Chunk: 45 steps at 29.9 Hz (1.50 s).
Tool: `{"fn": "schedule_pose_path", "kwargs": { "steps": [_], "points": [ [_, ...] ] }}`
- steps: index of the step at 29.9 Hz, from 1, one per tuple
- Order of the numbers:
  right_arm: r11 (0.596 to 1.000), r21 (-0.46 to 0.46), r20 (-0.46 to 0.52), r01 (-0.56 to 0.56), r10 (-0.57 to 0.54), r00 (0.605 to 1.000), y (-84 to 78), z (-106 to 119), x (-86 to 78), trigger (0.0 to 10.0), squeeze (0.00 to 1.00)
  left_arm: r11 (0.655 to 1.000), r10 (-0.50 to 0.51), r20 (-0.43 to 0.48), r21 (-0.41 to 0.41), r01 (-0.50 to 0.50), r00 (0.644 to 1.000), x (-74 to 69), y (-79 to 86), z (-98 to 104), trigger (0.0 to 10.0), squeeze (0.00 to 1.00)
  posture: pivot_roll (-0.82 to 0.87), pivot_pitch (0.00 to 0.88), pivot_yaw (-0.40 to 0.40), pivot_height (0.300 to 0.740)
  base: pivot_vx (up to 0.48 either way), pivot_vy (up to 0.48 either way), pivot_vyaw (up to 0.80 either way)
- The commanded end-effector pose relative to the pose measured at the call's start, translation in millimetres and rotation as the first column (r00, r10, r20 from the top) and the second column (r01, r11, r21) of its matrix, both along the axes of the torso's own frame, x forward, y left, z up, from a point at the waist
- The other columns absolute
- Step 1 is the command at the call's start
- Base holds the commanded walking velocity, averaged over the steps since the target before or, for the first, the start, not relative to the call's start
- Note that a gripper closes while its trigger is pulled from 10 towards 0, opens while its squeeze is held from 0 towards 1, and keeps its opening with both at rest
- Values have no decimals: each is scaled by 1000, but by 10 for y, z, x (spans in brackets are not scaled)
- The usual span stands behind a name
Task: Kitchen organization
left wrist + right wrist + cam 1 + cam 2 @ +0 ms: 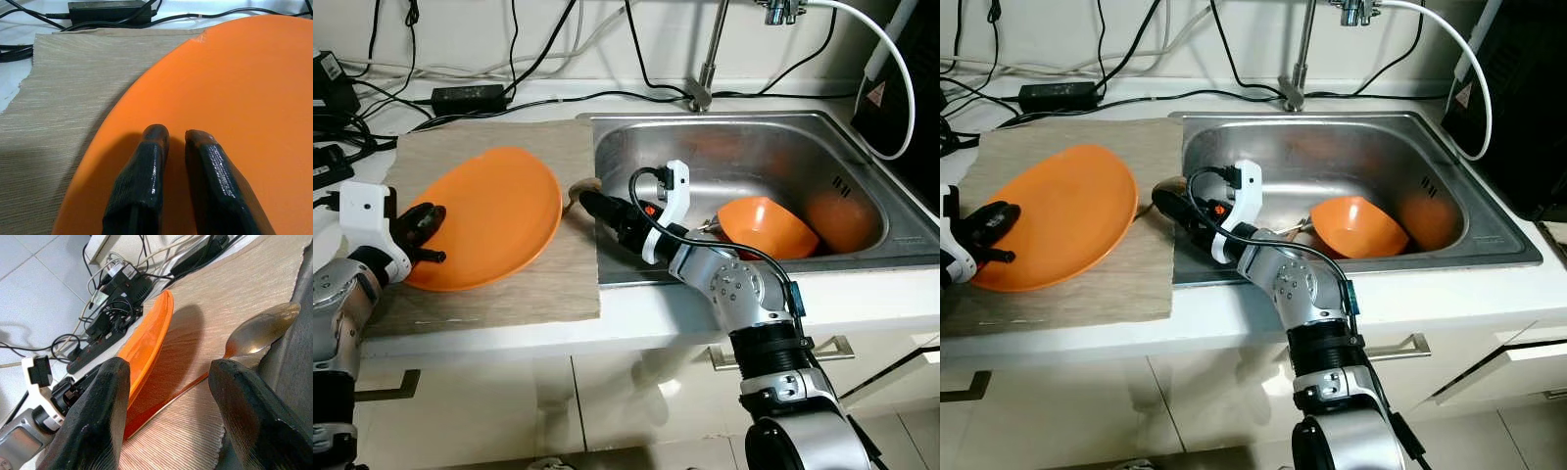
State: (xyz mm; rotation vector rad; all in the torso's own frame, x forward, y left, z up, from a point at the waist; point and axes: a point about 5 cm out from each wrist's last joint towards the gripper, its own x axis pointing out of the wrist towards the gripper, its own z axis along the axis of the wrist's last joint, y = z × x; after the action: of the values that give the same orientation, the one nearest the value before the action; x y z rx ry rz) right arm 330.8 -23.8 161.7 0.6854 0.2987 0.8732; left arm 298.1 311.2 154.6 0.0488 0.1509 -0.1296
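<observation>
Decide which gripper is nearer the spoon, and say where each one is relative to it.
Right. The right gripper hovers open at the sink's left rim, right beside the spoon. The left gripper is across the mat, at the plate's left edge.

The left gripper (172, 136) reaches over the orange plate (234, 107), its two black fingers (142, 176) lying close together with a narrow gap between the tips, resting on or just above the plate's surface; contact cannot be told. The plate lies on a beige woven mat (63, 107). Beyond the mat's far edge a black power adapter (107, 9) sits on the white counter (14, 73), with black cables (14, 51) running beside it.
</observation>
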Motion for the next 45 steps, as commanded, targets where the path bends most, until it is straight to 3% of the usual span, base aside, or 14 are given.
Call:
{"fn": "schedule_pose_path", "kwargs": {
  "steps": [1, 30, 45],
  "points": [
    [997, 42, 42, -59, 58, 997, 280, 167, -11, 10000, 0, 1000, -15, -64, -24, 14, 998, -23, -48, -144, 10000, 0, 51, 12, -16, 740, 0, 0, 0],
    [996, -18, 99, -86, 87, 991, 608, 168, 110, 10000, 0, 997, -50, -40, -52, 48, 998, -44, -161, -65, 10000, 0, 74, 19, -28, 740, 0, 0, 0],
    [997, -31, 99, -73, 76, 992, 531, 131, 148, 10000, 0, 998, 0, -129, -60, -7, 992, -165, -45, -371, 10000, 0, 58, 11, -37, 740, 0, 0, 0]
  ]
}}
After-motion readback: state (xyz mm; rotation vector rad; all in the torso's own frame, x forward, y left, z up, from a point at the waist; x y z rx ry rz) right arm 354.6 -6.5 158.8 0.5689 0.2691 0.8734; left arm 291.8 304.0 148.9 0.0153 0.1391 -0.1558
